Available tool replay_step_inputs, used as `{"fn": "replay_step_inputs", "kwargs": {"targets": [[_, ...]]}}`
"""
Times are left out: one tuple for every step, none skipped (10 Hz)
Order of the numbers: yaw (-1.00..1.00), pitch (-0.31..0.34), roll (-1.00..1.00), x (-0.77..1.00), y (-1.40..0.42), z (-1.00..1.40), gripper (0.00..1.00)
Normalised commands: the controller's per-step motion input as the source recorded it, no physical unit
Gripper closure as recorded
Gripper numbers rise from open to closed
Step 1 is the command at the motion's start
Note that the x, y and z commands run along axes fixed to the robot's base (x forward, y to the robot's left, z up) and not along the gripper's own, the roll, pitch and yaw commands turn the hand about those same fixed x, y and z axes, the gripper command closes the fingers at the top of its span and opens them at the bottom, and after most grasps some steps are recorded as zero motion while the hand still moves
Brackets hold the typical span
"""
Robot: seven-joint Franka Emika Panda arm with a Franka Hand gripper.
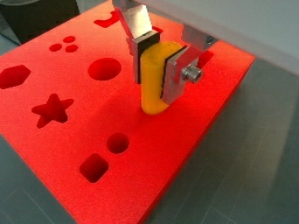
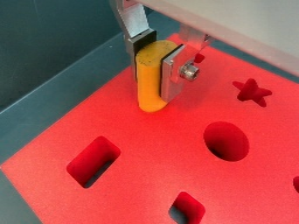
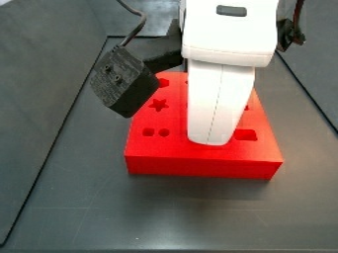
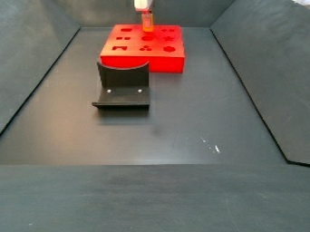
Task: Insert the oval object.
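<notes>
Nearest the lens in both wrist views is one gripper (image 1: 163,63), its two flat silver fingers (image 2: 174,73) clamped on one oval object (image 1: 156,80), an orange-yellow peg held upright. The jaws stand only as far apart as the peg's narrow width, and the pads press its flat sides. The peg's rounded lower end (image 2: 151,103) is at the top face of the red block, on plain red surface and not in any hole; whether it touches or hangs just above cannot be told.

One red block (image 1: 176,149) is present. Holes counted in a wrist view: one hexagon (image 1: 12,76), one star (image 1: 51,109), one round hole (image 1: 105,68), one small round hole (image 1: 118,143), one small square hole (image 1: 93,167), and a cluster of three small dots (image 1: 66,45). A further cut-out behind the fingers is partly hidden.

In a side view, the white arm housing (image 3: 224,69) stands over the block (image 3: 199,158) and hides the peg. In a side view from farther off, one dark fixture (image 4: 122,86) stands on the dark floor (image 4: 182,172), just beside the block (image 4: 145,50), and the gripper (image 4: 145,9) hangs above the block at the far end.
</notes>
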Motion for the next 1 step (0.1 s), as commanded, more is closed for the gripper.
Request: {"fn": "replay_step_inputs", "kwargs": {"targets": [[0.0,0.0,0.0,0.0,0.0,0.0,1.0]]}}
